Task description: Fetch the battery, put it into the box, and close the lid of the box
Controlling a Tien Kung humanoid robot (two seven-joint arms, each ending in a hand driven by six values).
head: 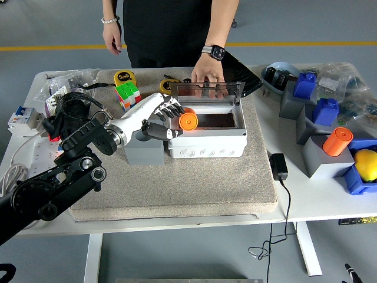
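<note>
White table [306, 203], beige mat [194, 186] across its middle, black power adapter [278, 166] right of the mat, grey and blue blocks [321, 118] at right, white power strip [26, 159] at left

There is only one view, the head view, so nothing overlaps with another. It sits high on the robot's side and looks forward and down across the white counter [318, 203], whose near edge runs low in the picture with the floor showing below it. It stands far enough back to take in the whole counter width. A person [171, 29] at the far side is cut off at the top edge.
</note>
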